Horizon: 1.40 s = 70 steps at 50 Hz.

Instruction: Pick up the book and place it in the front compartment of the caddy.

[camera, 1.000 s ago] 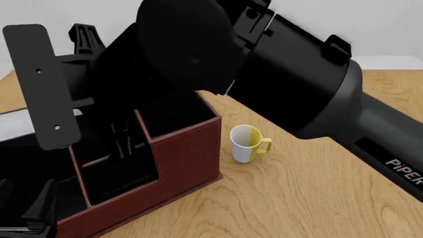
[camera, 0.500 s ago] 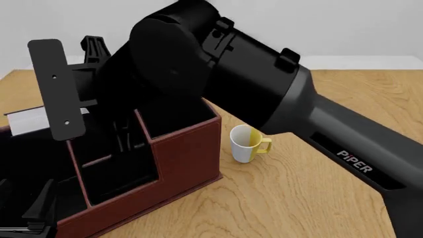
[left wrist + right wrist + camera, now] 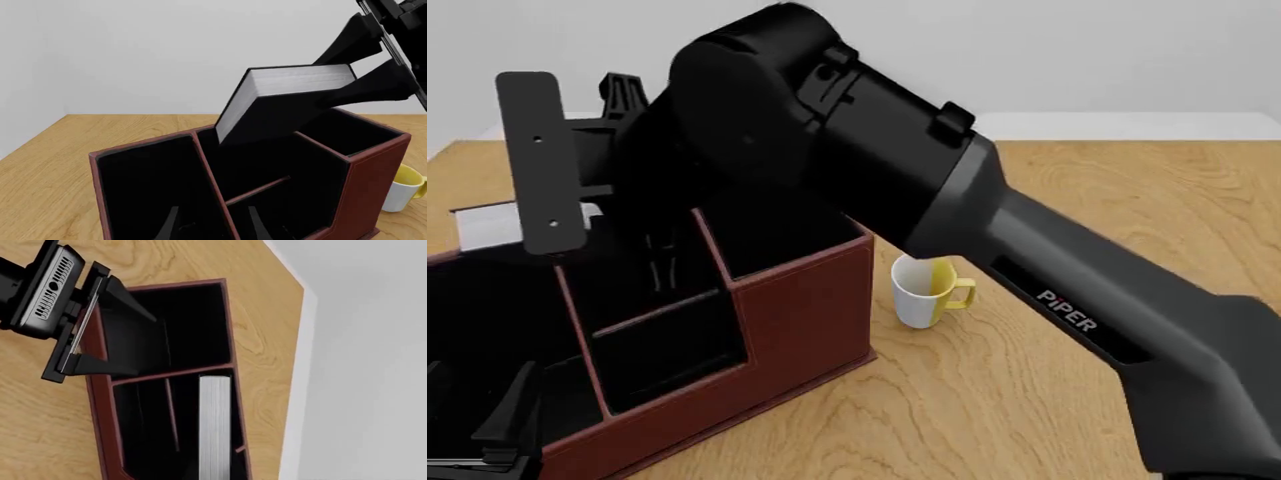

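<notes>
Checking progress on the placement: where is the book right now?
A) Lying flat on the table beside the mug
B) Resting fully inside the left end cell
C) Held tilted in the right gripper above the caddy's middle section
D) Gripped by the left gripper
C: the left wrist view shows the book clamped in the right gripper, tilted above the caddy, not yet released.

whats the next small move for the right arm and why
Probably lower the book straight down. The right gripper holds it tilted above the caddy's middle section, its lower corner just over the rim, not yet inside a cell. Which side of the divider it is over I cannot tell.
</notes>
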{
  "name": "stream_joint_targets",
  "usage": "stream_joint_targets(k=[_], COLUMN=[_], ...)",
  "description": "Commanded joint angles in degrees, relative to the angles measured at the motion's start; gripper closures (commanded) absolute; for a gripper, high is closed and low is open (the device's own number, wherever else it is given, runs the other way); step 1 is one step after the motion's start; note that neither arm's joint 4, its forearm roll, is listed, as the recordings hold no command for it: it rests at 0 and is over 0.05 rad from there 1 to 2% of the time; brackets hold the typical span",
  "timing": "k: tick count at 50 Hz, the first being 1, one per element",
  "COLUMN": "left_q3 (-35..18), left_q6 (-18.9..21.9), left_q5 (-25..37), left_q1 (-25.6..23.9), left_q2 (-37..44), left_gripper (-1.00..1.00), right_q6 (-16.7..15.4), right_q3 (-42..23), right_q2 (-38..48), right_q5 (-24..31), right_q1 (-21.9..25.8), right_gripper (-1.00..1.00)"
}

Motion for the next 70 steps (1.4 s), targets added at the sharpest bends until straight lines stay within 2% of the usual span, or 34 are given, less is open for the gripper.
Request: stream_joint_targets(k=[1, 8, 9, 11, 13, 14, 23, 24, 37, 41, 63, 65, 70], left_q3=[0.0, 0.0, 0.0, 0.0, 0.0, 0.0, 0.0, 0.0, 0.0, 0.0, 0.0, 0.0, 0.0], left_q6=[0.0, 0.0, 0.0, 0.0, 0.0, 0.0, 0.0, 0.0, 0.0, 0.0, 0.0, 0.0, 0.0], left_q5=[0.0, 0.0, 0.0, 0.0, 0.0, 0.0, 0.0, 0.0, 0.0, 0.0, 0.0, 0.0, 0.0], left_q1=[0.0, 0.0, 0.0, 0.0, 0.0, 0.0, 0.0, 0.0, 0.0, 0.0, 0.0, 0.0, 0.0], left_q2=[0.0, 0.0, 0.0, 0.0, 0.0, 0.0, 0.0, 0.0, 0.0, 0.0, 0.0, 0.0, 0.0], left_gripper=[-1.0, -1.0, -1.0, -1.0, -1.0, -1.0, -1.0, -1.0, -1.0, -1.0, -1.0, -1.0, -1.0], right_q6=[3.2, 5.1, 7.3, 7.4, 10.4, 10.6, 11.2, 12.9, 12.1, 13.1, 14.4, 15.5, 16.0], right_q3=[-3.0, -5.6, -10.9, -14.2, -21.1, -22.5, -23.5, -23.8, -22.2, -22.7, -23.7, -23.7, -23.5], right_q2=[1.4, 3.3, 5.7, 7.6, 10.5, 11.1, 13.2, 13.3, 15.8, 15.9, 18.0, 17.8, 18.3], right_q5=[0.2, 1.9, 4.9, 7.1, 11.0, 11.5, 11.7, 11.7, 11.8, 11.8, 11.8, 11.8, 11.8], right_q1=[0.0, 0.2, 0.1, -0.2, 0.2, 0.2, -1.7, -1.7, -5.6, -5.6, -5.2, -5.0, -5.9], right_gripper=[1.0, 1.0, 1.0, 1.0, 1.0, 1.0, 1.0, 1.0, 1.0, 1.0, 1.0, 1.0, 1.0])
